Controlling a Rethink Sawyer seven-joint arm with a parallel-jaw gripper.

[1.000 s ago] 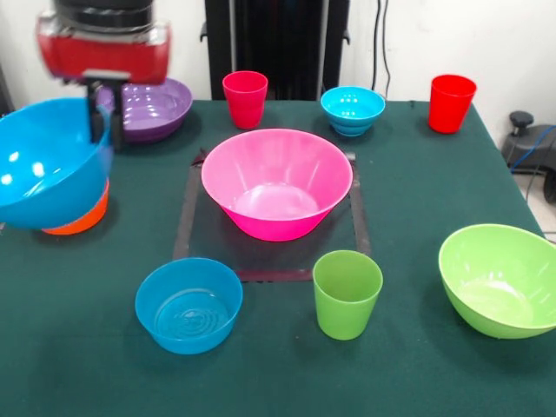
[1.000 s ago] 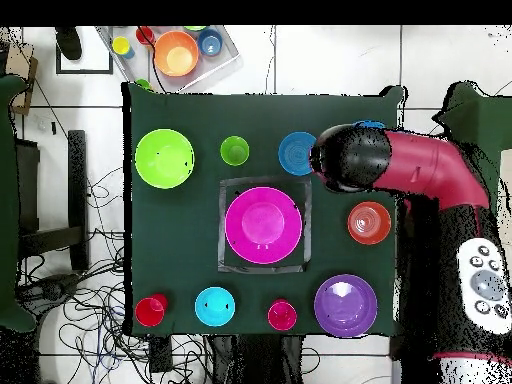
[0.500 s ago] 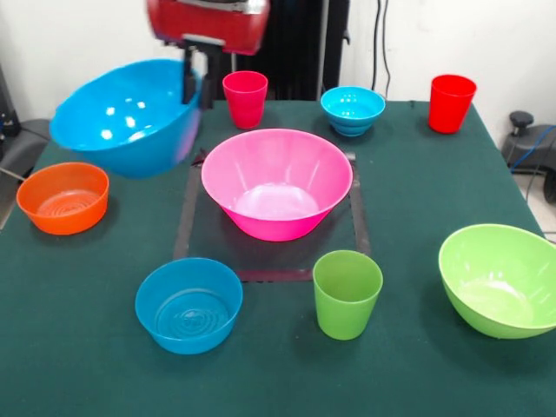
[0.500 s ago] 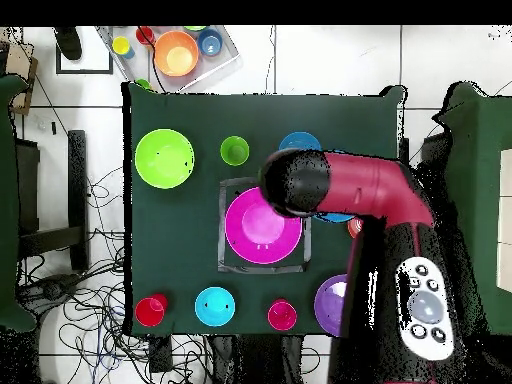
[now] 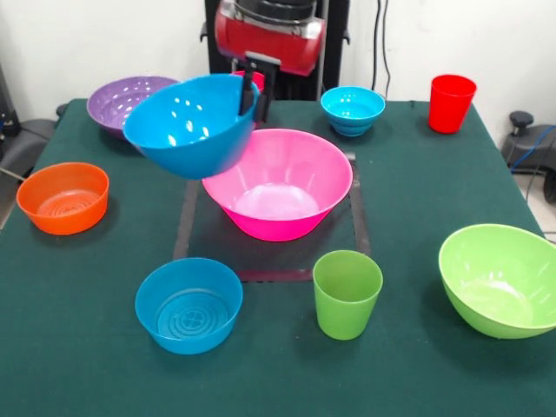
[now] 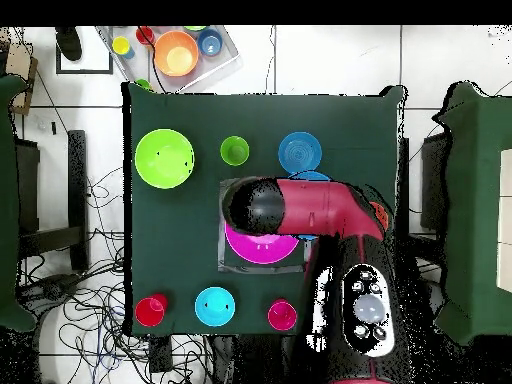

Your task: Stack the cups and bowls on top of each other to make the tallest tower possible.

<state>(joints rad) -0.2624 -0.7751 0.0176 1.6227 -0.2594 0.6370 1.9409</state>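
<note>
The large blue bowl (image 5: pixel 193 123) is being held in the air by the gripper (image 5: pixel 251 94), whose fingers are clamped over its right rim, one inside and one outside. The bowl is being carried tilted, its opening facing up and toward the camera, and its right side is hanging over the left rim of the big pink bowl (image 5: pixel 278 182), with no contact visible between them. The pink bowl is sitting inside a square of dark tape (image 5: pixel 185 221) at the middle of the green table (image 5: pixel 408 182). At the far left a purple bowl (image 5: pixel 122 100) is being partly hidden behind the lifted one; an orange bowl (image 5: pixel 63 197) is resting at the left edge. A smaller blue bowl (image 5: pixel 188 304) and a light green cup (image 5: pixel 347 294) are standing at the near side, a lime green bowl (image 5: pixel 499 280) at the right. A small ribbed blue bowl (image 5: pixel 352 110) and a red cup (image 5: pixel 452 102) are standing at the far side. No writing can be read on anything.
</note>
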